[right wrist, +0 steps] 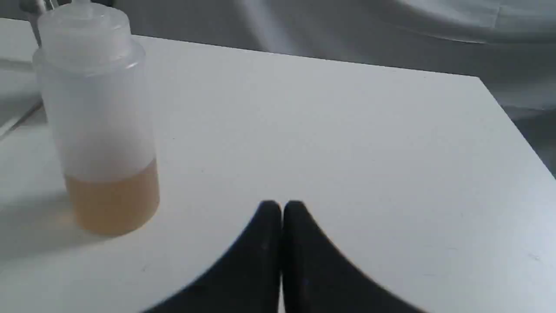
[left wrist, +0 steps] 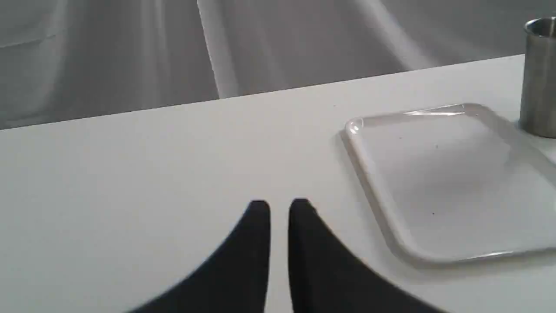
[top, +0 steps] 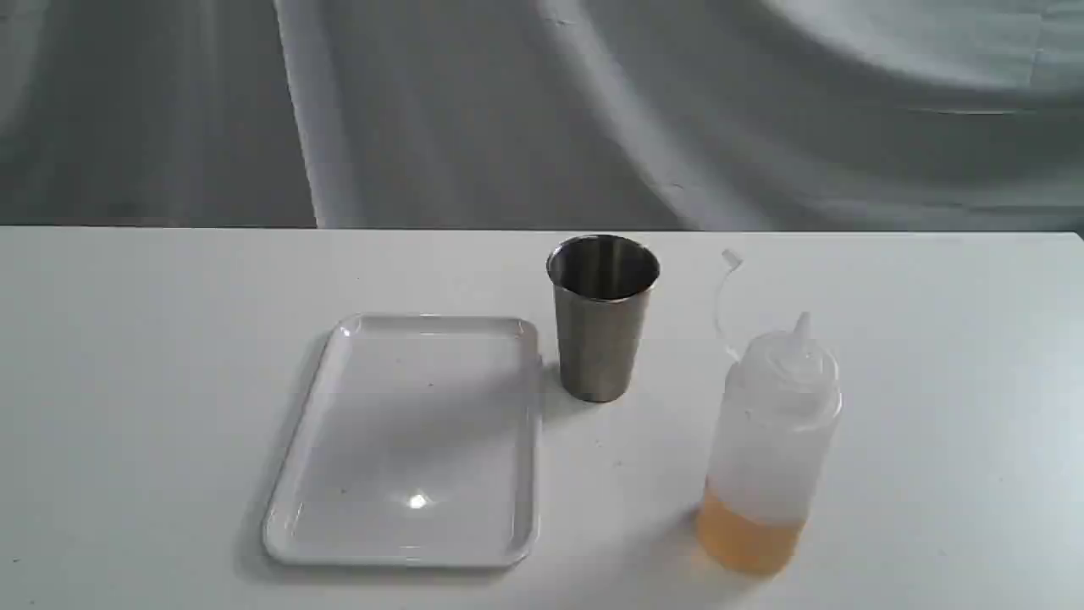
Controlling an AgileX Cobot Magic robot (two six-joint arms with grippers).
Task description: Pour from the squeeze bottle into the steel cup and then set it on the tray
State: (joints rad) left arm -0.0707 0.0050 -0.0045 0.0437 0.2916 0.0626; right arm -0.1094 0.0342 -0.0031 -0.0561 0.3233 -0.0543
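Observation:
The squeeze bottle [top: 769, 440] stands upright at the right of the white table, amber liquid filling its lowest part, its cap strap curling up beside the nozzle. Behind it and to its left is the steel cup [top: 602, 315], upright and empty-looking. The white tray [top: 412, 440] lies flat to the left of the cup with nothing on it. Neither arm shows in the exterior view. My left gripper [left wrist: 279, 206] hovers over bare table near the tray [left wrist: 447, 182], fingers almost together, holding nothing. My right gripper [right wrist: 281, 206] is shut and empty, with the bottle [right wrist: 97, 117] a short way off.
A grey cloth backdrop [top: 542, 110] hangs behind the table's far edge. The table's right corner and edge [right wrist: 517, 121] show in the right wrist view. The cup [left wrist: 541, 78] stands just past the tray's far corner in the left wrist view.

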